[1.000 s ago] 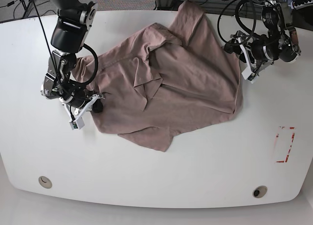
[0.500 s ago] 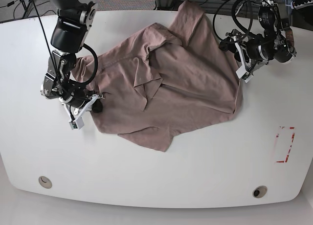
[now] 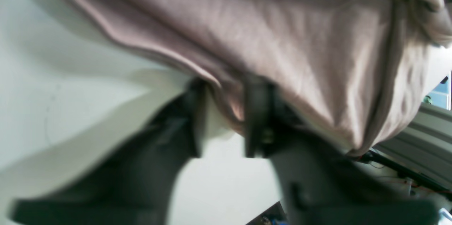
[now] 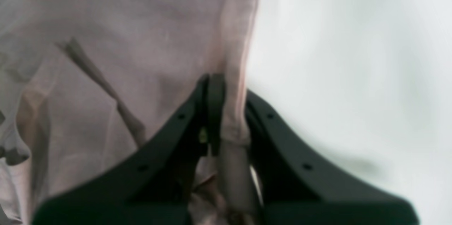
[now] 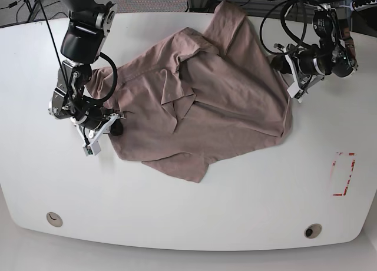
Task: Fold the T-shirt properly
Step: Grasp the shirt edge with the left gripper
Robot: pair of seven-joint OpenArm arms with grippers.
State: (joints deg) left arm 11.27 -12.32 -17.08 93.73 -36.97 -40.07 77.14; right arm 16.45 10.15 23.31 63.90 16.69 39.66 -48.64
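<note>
From the base view, the left gripper [image 5: 287,70] has moved in onto the T-shirt [image 5: 206,100], rumpled on the bench [image 5: 235,212]. Left wrist: fingers [image 3: 256,112] narrowed around its hem. Right wrist: the right gripper [image 4: 226,112] stays clamped on fabric, so both edges look ready for spreading.

place: robotics lab — white table [image 5: 188,212] | cables [image 5: 23,3] | taped red marker [image 5: 343,174]
</note>
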